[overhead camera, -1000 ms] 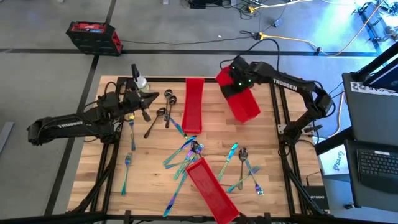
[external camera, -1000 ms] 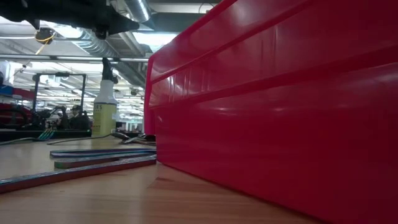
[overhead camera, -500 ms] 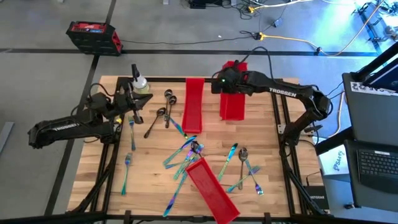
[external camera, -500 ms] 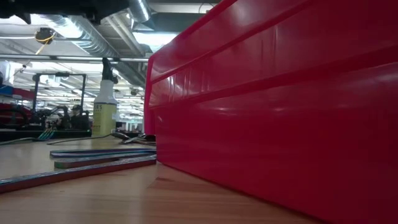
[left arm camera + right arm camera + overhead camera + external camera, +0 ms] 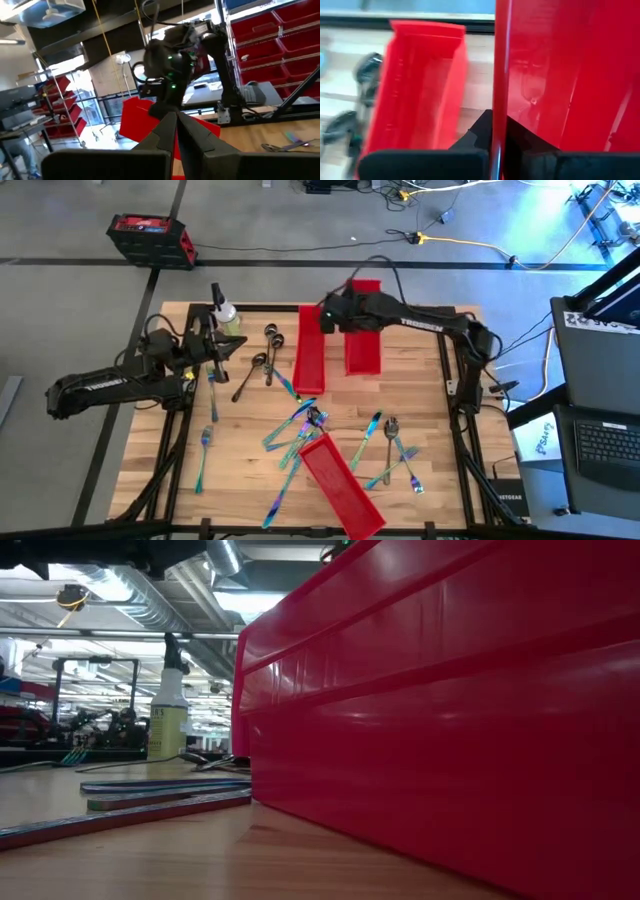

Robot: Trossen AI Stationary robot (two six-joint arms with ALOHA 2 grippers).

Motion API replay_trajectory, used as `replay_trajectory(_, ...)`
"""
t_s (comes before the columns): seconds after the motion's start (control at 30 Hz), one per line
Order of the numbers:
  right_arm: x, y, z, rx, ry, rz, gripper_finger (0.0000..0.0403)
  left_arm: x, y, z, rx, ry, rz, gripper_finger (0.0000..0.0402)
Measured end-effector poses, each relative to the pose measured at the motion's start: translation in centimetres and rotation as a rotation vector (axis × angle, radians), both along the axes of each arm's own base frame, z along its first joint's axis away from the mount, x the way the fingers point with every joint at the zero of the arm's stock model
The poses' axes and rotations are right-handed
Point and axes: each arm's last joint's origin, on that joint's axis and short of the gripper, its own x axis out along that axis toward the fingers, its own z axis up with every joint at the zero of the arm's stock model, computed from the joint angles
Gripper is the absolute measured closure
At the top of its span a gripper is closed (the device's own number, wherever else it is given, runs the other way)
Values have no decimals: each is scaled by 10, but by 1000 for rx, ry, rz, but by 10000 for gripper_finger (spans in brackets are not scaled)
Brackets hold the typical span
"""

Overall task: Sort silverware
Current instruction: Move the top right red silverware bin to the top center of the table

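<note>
Your right gripper (image 5: pixel 335 315) stayed clenched on the red bin (image 5: pixel 362 345) wall; you swung it from tilted to parallel beside the other bin (image 5: pixel 310 348). Left gripper (image 5: pixel 215 345) clenched, empty, pulled back slightly. Silverware (image 5: pixel 300 425) lay unmoved on the table (image 5: pixel 240 460), nearer you than both grippers.

Red plastic bin (image 5: pixel 450 720) filling frame right; spray bottle (image 5: pixel 167 715) standing left of centre; iridescent silverware (image 5: pixel 150 795) lying lower left on desk (image 5: pixel 200 860).
</note>
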Motion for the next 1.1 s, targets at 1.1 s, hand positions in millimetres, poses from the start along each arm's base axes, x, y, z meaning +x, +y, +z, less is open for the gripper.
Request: replay_trajectory(1.1,-6,-52,12,401,-112,-22,403,-11,-5,10,30,-80,-44,402)
